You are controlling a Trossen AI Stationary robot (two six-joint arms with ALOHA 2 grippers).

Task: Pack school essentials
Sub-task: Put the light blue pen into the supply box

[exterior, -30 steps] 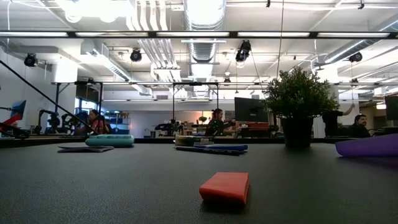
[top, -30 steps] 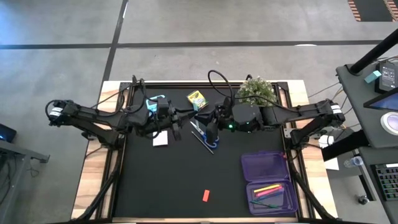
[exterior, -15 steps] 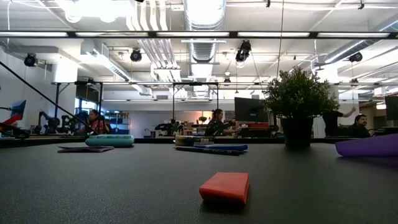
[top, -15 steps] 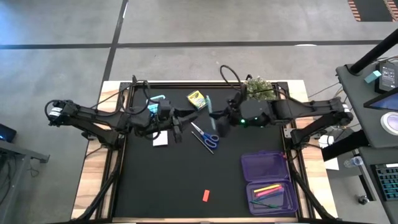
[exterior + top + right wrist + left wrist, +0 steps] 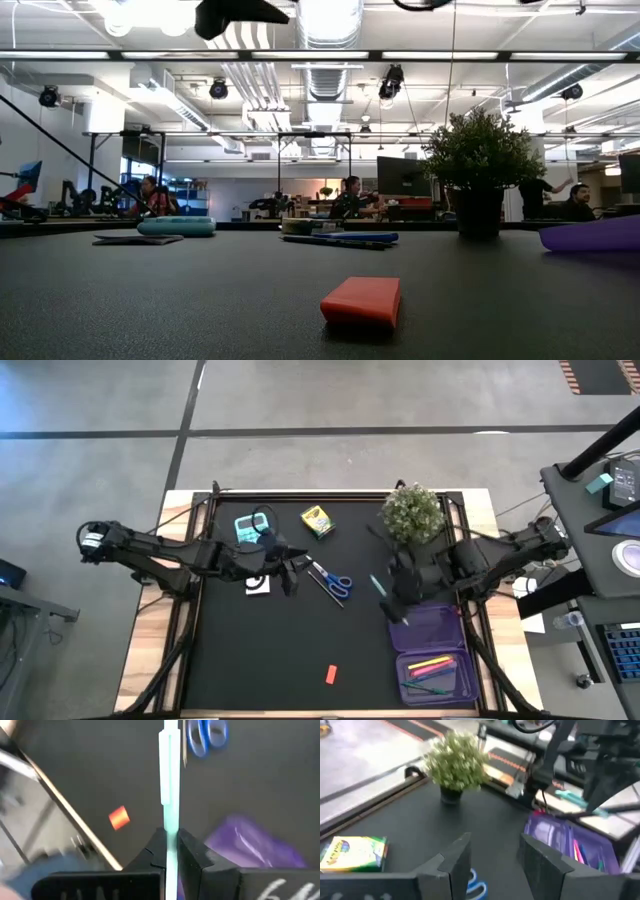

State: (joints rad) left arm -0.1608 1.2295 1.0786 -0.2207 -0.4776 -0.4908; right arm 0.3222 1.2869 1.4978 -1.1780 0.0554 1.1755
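Note:
My right gripper [image 5: 390, 598] is shut on a thin teal pen [image 5: 169, 775], held in the air by the far left corner of the translucent purple case [image 5: 433, 652]. My left gripper [image 5: 492, 862] is open and empty, above the table by the white note pad [image 5: 258, 585]. The blue-handled scissors [image 5: 331, 580] lie flat mid-table. The yellow crayon box [image 5: 317, 519] lies at the far side. The orange eraser [image 5: 330, 674] lies near the front. Pink and yellow pens [image 5: 430, 665] lie in the case. My right gripper pinches the teal pen's shaft [image 5: 169, 831] between its two fingers [image 5: 189, 851]. The pen's long part with the clip sticks out past the fingertips. The pen is lifted clear of the table and of the case.
A bushy potted plant [image 5: 412, 512] stands at the far right, just behind my right arm. A flat teal object [image 5: 247, 528] lies at the far left beside my left arm. Bare black table shows in the middle and near left.
My right gripper has gone from the scissors at mid-table toward the right and near edges, carrying the teal pen lifted clear, and now hangs by the purple case. The scissors have stayed on the table.

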